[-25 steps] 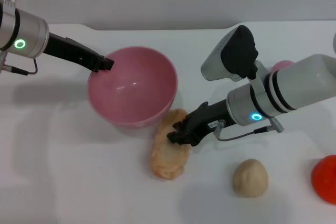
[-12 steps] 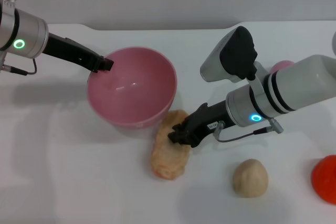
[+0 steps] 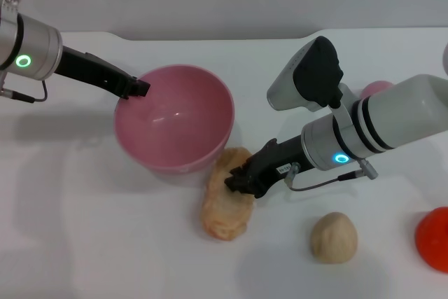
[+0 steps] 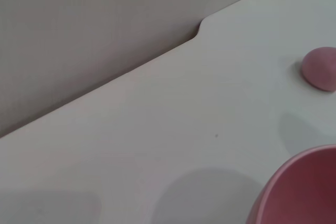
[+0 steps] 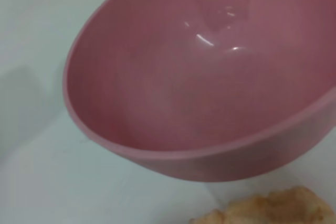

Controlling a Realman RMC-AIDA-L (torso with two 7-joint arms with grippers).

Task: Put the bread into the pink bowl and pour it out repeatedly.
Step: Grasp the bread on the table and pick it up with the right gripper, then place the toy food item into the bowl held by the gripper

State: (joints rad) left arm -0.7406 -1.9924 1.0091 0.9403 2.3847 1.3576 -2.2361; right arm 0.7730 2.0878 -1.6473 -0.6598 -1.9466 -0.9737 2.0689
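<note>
White tabletop [image 3: 84, 243], pale wall behind, notch in the far edge. Your pink bowl [image 3: 175, 120] sits empty, tipped toward the bread side, with the left gripper [image 3: 138, 87] at its far-left rim; it looks pinched on the rim, but I can't tell for sure. The bread [image 3: 225, 197] lies flat on the table, just beside the bowl's near-right side, outside it. Your right gripper [image 3: 238, 181] is down on the loaf's right edge, touching it; whether the fingers have closed on it is hidden, can't tell. Step in hand, by my read: picking up the bread for loading. Next you need a lift over the rim and a drop inside. Also around: tan bun [image 3: 334, 237], small pink dome [image 3: 375, 89], red thing [image 3: 434, 237] at the right edge.
</note>
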